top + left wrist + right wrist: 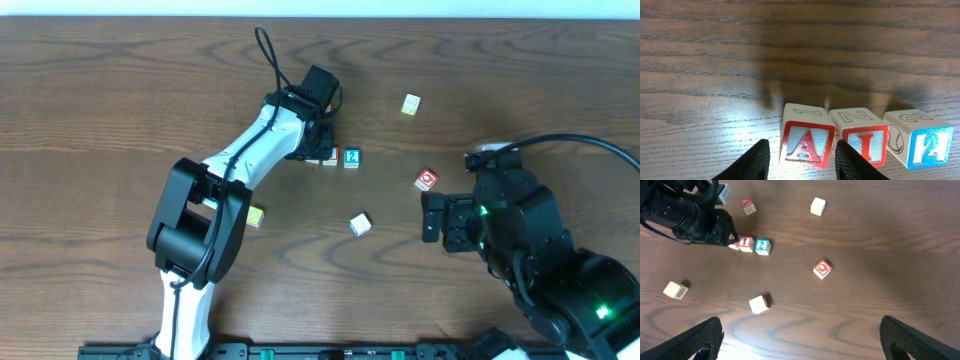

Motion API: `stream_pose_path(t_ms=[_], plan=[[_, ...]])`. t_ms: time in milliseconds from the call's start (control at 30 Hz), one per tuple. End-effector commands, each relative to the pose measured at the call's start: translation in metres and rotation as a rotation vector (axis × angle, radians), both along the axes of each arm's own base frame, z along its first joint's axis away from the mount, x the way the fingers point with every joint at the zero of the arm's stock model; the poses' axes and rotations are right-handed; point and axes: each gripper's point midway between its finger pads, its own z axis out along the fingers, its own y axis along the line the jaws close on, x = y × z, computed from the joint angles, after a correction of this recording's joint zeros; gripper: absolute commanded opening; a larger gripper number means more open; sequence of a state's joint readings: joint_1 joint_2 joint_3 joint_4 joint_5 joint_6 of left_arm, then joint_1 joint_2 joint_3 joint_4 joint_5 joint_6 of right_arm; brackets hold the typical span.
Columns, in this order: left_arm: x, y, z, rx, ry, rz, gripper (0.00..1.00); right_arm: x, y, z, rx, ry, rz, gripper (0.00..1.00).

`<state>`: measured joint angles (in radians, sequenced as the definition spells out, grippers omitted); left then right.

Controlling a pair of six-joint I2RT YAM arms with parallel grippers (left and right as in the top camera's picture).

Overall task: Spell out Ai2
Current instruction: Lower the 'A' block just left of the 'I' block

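Note:
Three letter blocks stand in a row on the wooden table: the red A block, the red I block and the blue 2 block. In the overhead view the I block and the 2 block show, and the A block is hidden under the left arm. My left gripper is open, with its fingers on either side of the A block and a gap on the left side. My right gripper is wide open and empty, over bare table to the right.
Loose blocks lie around: a red-faced one near my right gripper, a white one, a yellowish one by the left arm, and a pale one farther back.

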<state>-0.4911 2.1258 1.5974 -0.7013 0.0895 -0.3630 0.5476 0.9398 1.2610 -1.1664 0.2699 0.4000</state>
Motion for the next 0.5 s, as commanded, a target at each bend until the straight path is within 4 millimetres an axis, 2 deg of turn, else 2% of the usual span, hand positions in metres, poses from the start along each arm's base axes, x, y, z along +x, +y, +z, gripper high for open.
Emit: stream_pose_path(t_ms=[0,333,467], plan=[[-0.0007,0.0037,-0.0073,0.023,0.006,0.004,0.44,0.0004,-0.0036,0.0008,-0.016,-0.008,-0.004,0.99],[-0.0016,0.0027,-0.0065,0.017,0.01,0.002,0.44,0.0004,-0.0036,0.0009,-0.017,-0.008,-0.005,0.99],[0.0031,0.0015,0.0022,0.01,-0.011,-0.009,0.44,0.0004,-0.0036,0.0008,-0.016,-0.008,-0.004,0.99]])
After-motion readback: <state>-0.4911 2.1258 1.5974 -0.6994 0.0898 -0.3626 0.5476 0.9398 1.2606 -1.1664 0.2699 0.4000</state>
